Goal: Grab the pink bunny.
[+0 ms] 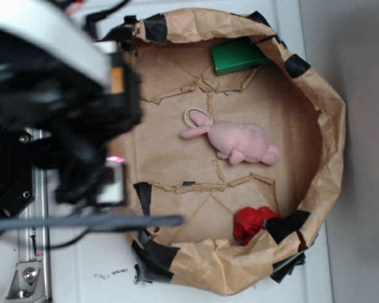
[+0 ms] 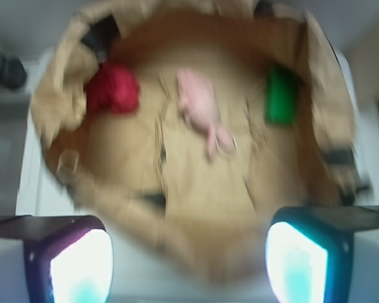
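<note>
You see a white tabletop [image 1: 101, 265] holding a crumpled brown paper nest [image 1: 328, 158]; the fuzzy pink bunny [image 1: 240, 142] lies at its middle, between a green block [image 1: 239, 55] and a wrinkly red lump [image 1: 252, 222]. Your hand [image 2: 189, 255] hangs released, well apart.

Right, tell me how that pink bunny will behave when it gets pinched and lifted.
The pink bunny looks like fuzzy plush, so it will probably squash and sag rather than stay stiff. It seems light for its size. Lying on its side on the brown paper, it is unlikely to roll; its long ears may dangle.
</note>
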Robot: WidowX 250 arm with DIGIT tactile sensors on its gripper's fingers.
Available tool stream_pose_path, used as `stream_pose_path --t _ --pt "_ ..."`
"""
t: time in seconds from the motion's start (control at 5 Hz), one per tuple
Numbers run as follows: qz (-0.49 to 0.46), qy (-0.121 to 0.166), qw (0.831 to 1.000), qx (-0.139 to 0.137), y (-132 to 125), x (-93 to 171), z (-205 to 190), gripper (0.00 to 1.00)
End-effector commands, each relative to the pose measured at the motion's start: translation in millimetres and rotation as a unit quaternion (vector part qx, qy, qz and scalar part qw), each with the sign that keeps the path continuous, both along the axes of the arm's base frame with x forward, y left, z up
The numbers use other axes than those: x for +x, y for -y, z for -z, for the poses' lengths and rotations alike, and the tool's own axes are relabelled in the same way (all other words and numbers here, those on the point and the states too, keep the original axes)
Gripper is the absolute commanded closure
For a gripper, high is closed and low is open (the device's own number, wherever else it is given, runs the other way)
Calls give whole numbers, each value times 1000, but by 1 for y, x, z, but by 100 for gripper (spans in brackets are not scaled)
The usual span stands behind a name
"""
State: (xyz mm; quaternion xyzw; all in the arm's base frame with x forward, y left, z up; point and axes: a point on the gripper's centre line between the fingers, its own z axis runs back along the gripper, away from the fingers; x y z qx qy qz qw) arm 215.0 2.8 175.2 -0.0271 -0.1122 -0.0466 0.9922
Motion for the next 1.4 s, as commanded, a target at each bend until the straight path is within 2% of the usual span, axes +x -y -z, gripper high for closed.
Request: stream_pose_path --t 0.0,0.2,0.4,0.6,0.8,1.0,1.2 --pt "25 37 999 14 -7 87 61 0" --pt "117 -8 992 37 12 89 95 0" --pt "195 -34 980 17 34 72 110 0" --pt "181 -30 982 36 37 77 137 0" --pt "164 -27 985 51 26 90 146 100" --pt "154 -28 987 45 23 95 138 100" --pt "122 -21 990 62 20 83 100 100"
